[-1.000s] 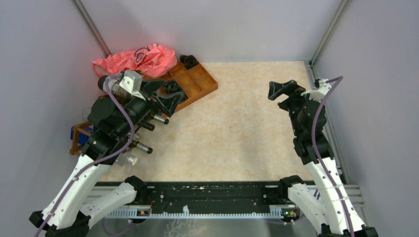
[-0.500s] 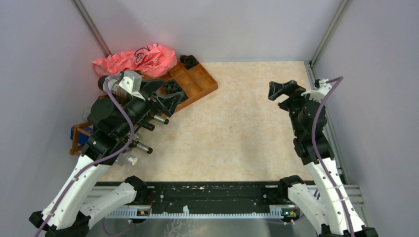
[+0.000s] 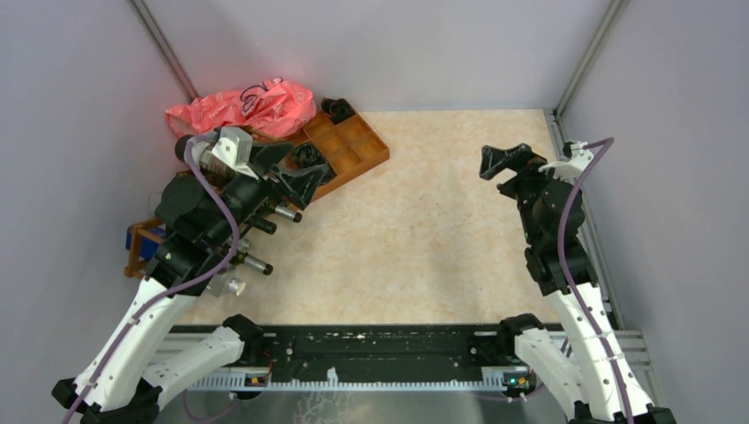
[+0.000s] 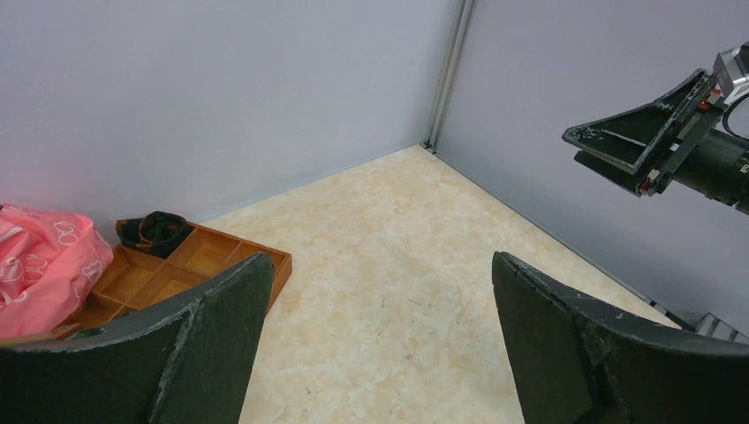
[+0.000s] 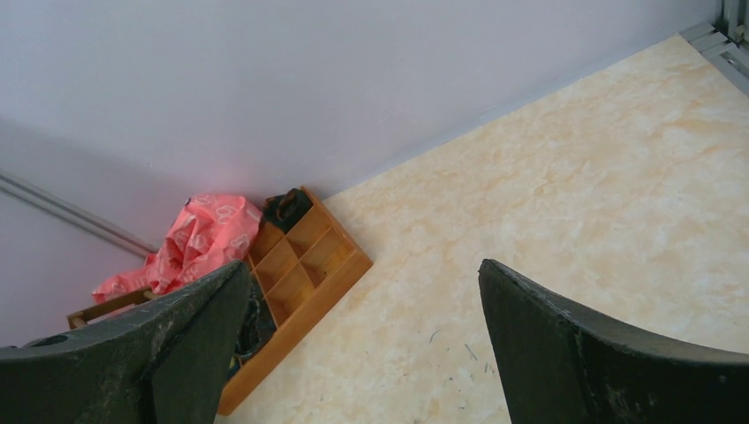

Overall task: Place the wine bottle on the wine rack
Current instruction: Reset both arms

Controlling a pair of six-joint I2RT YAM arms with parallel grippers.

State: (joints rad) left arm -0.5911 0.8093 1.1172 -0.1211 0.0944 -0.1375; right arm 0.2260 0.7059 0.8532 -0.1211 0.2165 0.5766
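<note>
Beige marbled table (image 3: 424,221) sits between grey walls. Left gripper (image 4: 380,265) and right gripper (image 5: 362,265) both gape wide, holding nothing. Wine rack (image 3: 134,258) peeks out beneath the left arm at the table's left edge; bottles show only in part.

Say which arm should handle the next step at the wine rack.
Left, tentatively. The wine rack peeks out beneath the left arm by the left wall. The open right pincer sits across the table. The left pincer is open too. Bottles show only in part.
</note>
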